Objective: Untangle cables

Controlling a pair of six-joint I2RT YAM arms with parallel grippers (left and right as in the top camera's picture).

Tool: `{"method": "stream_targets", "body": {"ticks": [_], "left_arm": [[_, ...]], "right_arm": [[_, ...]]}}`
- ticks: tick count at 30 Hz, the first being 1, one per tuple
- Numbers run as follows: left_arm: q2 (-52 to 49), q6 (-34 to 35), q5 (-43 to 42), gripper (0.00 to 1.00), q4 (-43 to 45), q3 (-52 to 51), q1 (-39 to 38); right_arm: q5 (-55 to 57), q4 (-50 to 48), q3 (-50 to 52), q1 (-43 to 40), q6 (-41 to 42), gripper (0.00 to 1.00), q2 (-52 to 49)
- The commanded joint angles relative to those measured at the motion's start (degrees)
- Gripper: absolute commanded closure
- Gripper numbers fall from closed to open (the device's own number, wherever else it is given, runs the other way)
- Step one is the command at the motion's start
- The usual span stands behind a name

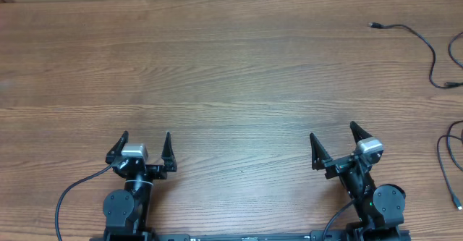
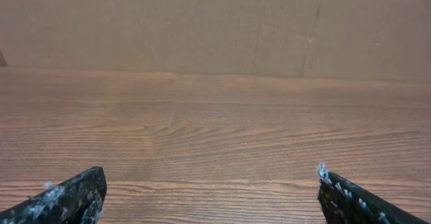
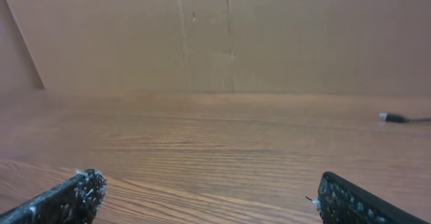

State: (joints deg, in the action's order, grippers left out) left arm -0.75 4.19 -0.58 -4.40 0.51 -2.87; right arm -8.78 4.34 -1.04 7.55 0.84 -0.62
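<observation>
Cables [image 1: 375, 26] far right, well beyond right tool [image 1: 333, 130]

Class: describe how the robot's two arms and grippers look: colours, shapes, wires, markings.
Both arms are black with rounded joint housings. The left gripper and right gripper each carry two tapered, pointed black fingers, flecked white up close, and a silver-grey block behind them. A thick black wire loops from the left arm. No markings are legible.

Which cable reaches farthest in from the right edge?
The far cable: its plug end lies well inward, while the near cable hugs the edge.
</observation>
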Motion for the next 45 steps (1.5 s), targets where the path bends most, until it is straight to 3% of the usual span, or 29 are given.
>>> {"method": "stream_targets", "body": {"ticks": [1, 45], "left_arm": [[0.5, -1.0, 0.8, 0.00, 0.0, -0.2, 0.3], [0.5, -1.0, 0.8, 0.00, 0.0, -0.2, 0.3]], "right_arm": [[-0.3, -0.2, 0.6, 0.2, -7.5, 0.00, 0.5], [2.3, -0.1, 0.5, 0.2, -8.8, 0.00, 0.2]]}}
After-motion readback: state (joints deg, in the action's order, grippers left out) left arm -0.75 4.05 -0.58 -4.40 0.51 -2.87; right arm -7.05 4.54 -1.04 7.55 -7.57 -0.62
